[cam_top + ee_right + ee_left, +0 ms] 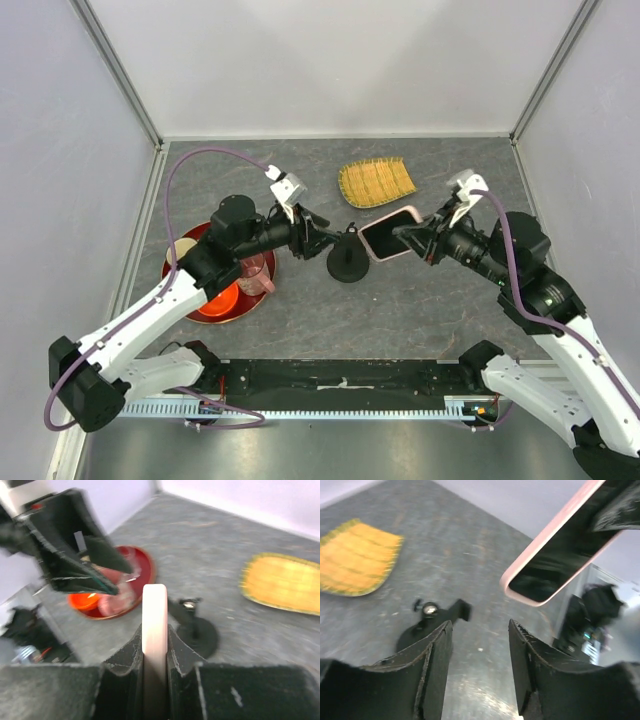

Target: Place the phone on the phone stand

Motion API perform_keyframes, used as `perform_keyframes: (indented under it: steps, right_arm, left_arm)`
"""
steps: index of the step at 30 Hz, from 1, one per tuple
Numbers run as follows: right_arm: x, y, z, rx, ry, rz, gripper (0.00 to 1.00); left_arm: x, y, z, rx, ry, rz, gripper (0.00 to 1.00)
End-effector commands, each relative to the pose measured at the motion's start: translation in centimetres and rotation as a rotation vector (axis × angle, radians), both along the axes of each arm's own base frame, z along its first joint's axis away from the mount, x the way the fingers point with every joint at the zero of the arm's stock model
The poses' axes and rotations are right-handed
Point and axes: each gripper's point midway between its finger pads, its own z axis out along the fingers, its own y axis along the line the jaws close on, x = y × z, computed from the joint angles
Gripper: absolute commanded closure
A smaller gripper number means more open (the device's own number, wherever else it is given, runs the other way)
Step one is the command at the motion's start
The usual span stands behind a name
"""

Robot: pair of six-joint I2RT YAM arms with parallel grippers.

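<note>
Top external view shows it best from where I stand: the right gripper has the slim, pink-edged, black-screened phone pinched by one end, up off the grey mottled table.

Where does it sit against the stand?

Just right of the small black phone stand with the round disc base. The phone's free end reaches toward the upright arm, and from above I cannot tell whether they touch. The left wrist view helps: there the phone hangs tilted in the air, with bare table between it and the phone stand. It is not in the cradle.

Is the grip on it firm?

Looks so. In the right wrist view the phone stands on edge, squeezed between both black fingers.

What about the other arm?

The left gripper is just left of the phone stand, jaws spread, nothing between them. Its own camera shows only table between the pads.

Anything else on the table?

A round red tray at the left, with a clear pinkish cup on it, partly under the left arm. A yellow woven mat lies flat on the far side.
</note>
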Motion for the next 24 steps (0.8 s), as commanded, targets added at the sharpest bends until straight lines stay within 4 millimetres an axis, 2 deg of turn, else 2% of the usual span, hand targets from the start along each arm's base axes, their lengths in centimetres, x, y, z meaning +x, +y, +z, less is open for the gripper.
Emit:
perform_keyframes:
  steps: [1, 2, 4, 5, 10, 14, 20, 21, 22, 24]
  right_arm:
    - [3.0, -7.3, 3.7, 0.008, -0.108, -0.446, 1.0]
    - [3.1, -8.8, 3.6, 0.013, -0.111, -0.52, 1.0]
    - [3.0, -9.6, 3.5, 0.021, -0.119, -0.561, 1.0]
    - [3.0, -9.7, 3.6, 0.019, -0.125, -0.562, 1.0]
    - [3.1, -8.4, 3.8, -0.002, -0.116, -0.498, 1.0]
    - [3.0, -6.9, 3.1, -0.022, -0.104, -0.417, 1.0]
    - [2.2, -1.6, 1.2, -0.099, -0.063, -0.111, 1.0]
    - [1.9, -1.0, 1.2, -0.098, -0.068, -0.069, 1.0]
    - [1.0, 0.0, 1.4, -0.088, -0.074, 0.009, 1.0]
    - [0.6, 0.6, 1.8, -0.079, -0.099, 0.058, 1.0]
  left_arm:
    - [4.4, 2.0, -3.9, 0.175, -0.001, 0.304, 0.46]
    - [4.8, 1.6, -5.6, 0.24, 0.016, 0.338, 0.44]
    - [5.3, 1.6, -6.3, 0.302, 0.015, 0.387, 0.38]
    - [5.4, 1.6, -7.4, 0.338, 0.019, 0.409, 0.37]
    - [5.2, 0.1, -8.3, 0.338, 0.03, 0.38, 0.38]
    - [5.8, 0.5, -8.7, 0.368, 0.02, 0.417, 0.46]
    - [6.5, 0.7, -8.8, 0.388, -0.007, 0.444, 0.65]
    - [6.6, 0.8, -8.7, 0.389, -0.011, 0.446, 0.69]
    - [6.6, 0.8, -8.6, 0.386, -0.014, 0.45, 0.71]
    - [6.6, 1.0, -8.5, 0.386, -0.021, 0.453, 0.72]
